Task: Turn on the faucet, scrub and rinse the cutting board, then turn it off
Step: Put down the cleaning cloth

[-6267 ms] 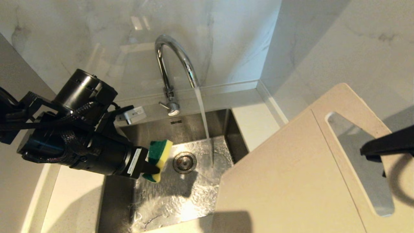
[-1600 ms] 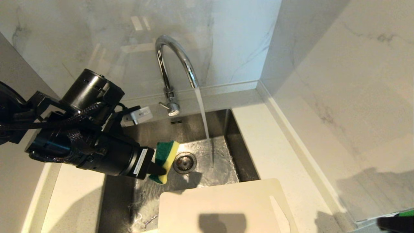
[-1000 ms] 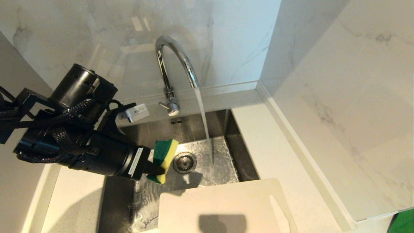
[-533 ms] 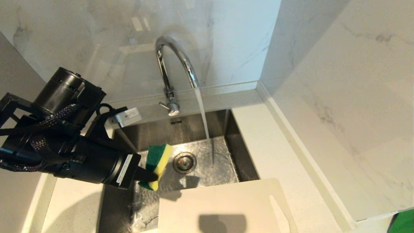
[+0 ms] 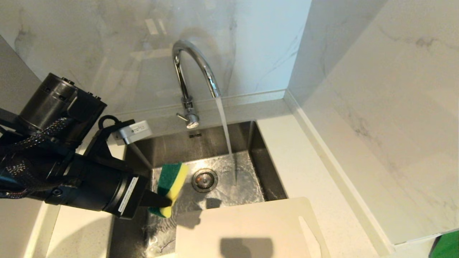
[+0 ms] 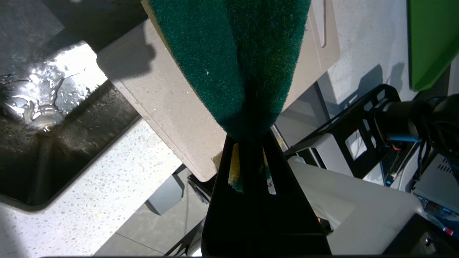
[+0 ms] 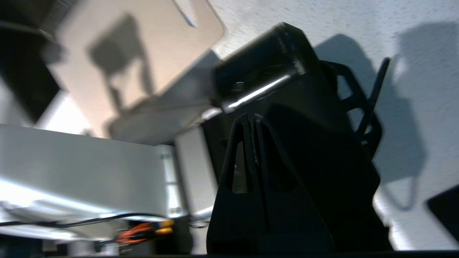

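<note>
The chrome faucet (image 5: 190,68) is running, and its stream (image 5: 225,132) falls into the steel sink (image 5: 211,138) right of the drain (image 5: 204,180). The cream cutting board (image 5: 251,229) lies flat across the sink's near edge and the counter, handle slot to the right. My left gripper (image 5: 163,202) is shut on a green-and-yellow sponge (image 5: 170,188), held over the sink's left side just off the board's far-left corner. In the left wrist view the sponge (image 6: 233,61) fills the space above the gripper (image 6: 251,138), with the board (image 6: 168,107) behind. My right gripper (image 7: 251,116) is shut and empty, outside the head view.
The faucet's small lever (image 5: 183,115) sticks out at its base. Pale speckled countertop (image 5: 308,168) flanks the sink, and marble walls close the back and right. A green object (image 5: 446,245) shows at the near right corner. The right wrist view shows the board (image 7: 143,53) and my own dark frame.
My left arm has drawn back toward the near left with the sponge. Six seconds ago the right gripper held the board raised at the right; now it lies at the sink's front.
</note>
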